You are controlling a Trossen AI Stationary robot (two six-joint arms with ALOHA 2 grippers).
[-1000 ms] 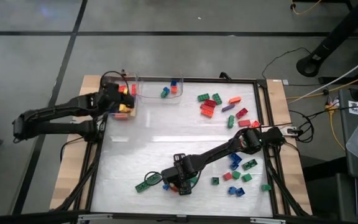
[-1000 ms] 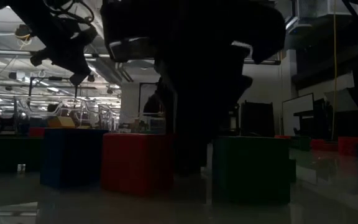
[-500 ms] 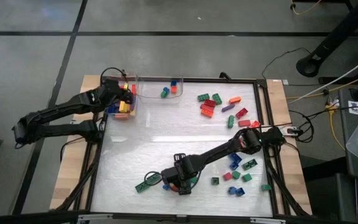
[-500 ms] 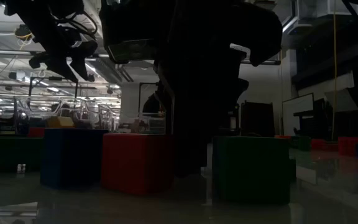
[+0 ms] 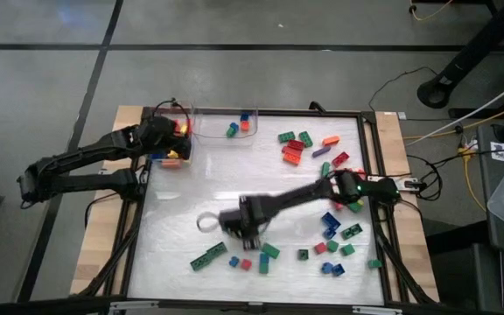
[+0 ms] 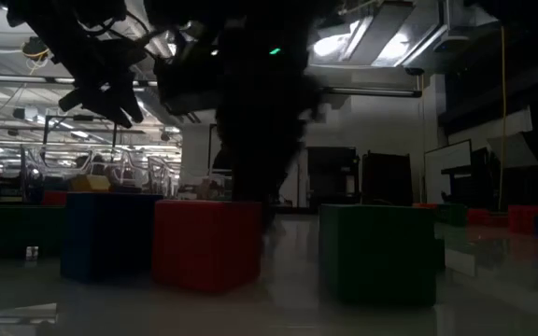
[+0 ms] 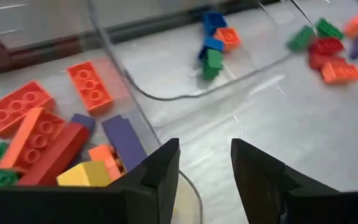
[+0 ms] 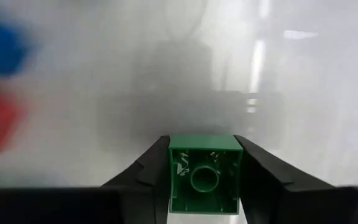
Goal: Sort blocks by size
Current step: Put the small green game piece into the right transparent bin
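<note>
We hold a small square green block (image 8: 204, 176) pinched between our right fingers (image 8: 263, 180), lifted off the bench (image 5: 234, 188) near its middle. The clear bin (image 5: 226, 127) of small blocks lies ahead of these fingers, toward the far edge, and the left arm looks the nearer one to it. The block is square, so no long axis matters. Our left fingers (image 7: 160, 177) stand spread and empty over the bin of long blocks (image 7: 39, 140), which lie just beneath and beside them.
</note>
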